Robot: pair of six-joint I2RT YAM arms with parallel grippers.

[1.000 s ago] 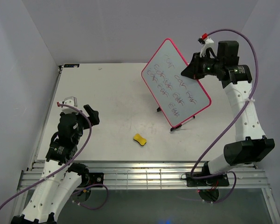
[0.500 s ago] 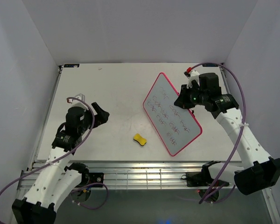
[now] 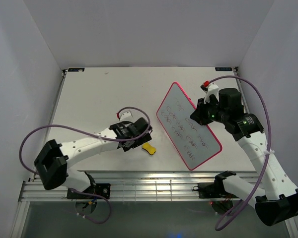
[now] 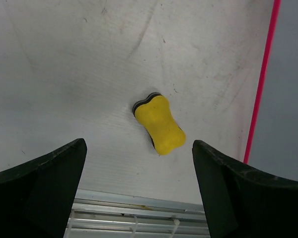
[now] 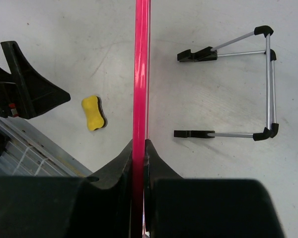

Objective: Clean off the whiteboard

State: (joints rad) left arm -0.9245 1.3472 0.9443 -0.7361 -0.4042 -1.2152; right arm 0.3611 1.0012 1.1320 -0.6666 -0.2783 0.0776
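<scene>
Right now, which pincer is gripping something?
The right pincer, shut on the whiteboard at its pink frame; the left pincer hangs open over the yellow sponge.

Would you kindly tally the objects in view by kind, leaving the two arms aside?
whiteboard: 1
yellow sponge: 1
wire stand: 1
Total: 3

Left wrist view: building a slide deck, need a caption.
Open left fingers hover above the yellow sponge on the table, whiteboard edge alongside.
</scene>
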